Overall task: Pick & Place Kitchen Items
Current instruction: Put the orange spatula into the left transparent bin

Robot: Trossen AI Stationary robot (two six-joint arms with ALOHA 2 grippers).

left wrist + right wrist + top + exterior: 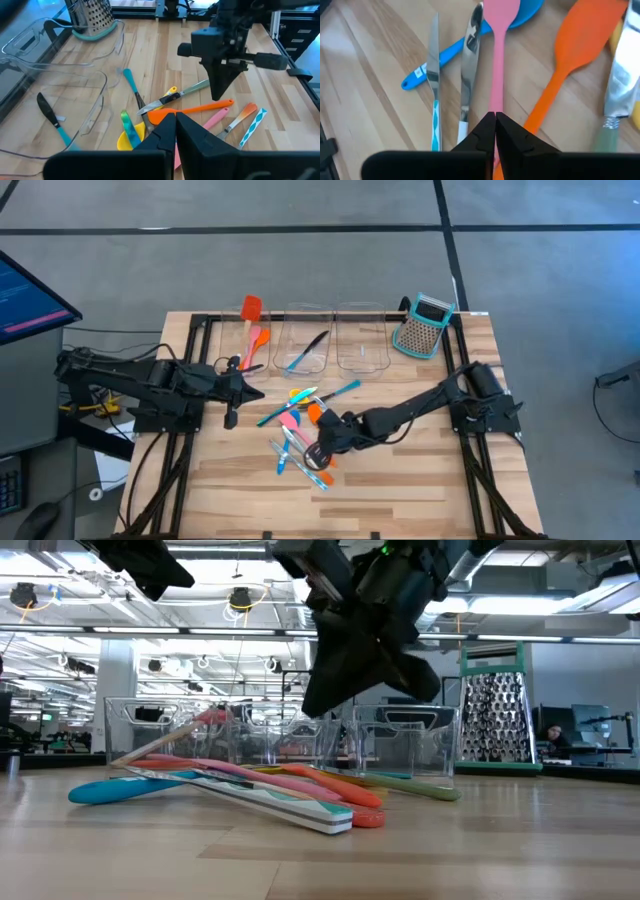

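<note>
Several slim utensils lie in a loose pile (pixel 300 435) at the table's middle: a pink spoon (pixel 498 55), an orange spatula (pixel 572 55), a blue spoon (pixel 451 52) and two knives (pixel 433 75). My right gripper (pixel 495 116) is shut and points down over the pink spoon's handle. In the low view it (pixel 318 705) hangs clear above the pile. My left gripper (pixel 255 393) waits shut at the left, raised off the table. A black-and-blue utensil (pixel 308 350) lies in a clear bin (pixel 290 320).
Clear bins (pixel 362 340) stand along the far edge, with a teal-and-grey box grater (pixel 422 328) to their right. A red spatula (pixel 250 308) and an orange one (pixel 256 342) lie in the leftmost bin. A monitor (pixel 30 295) stands off the table at the left.
</note>
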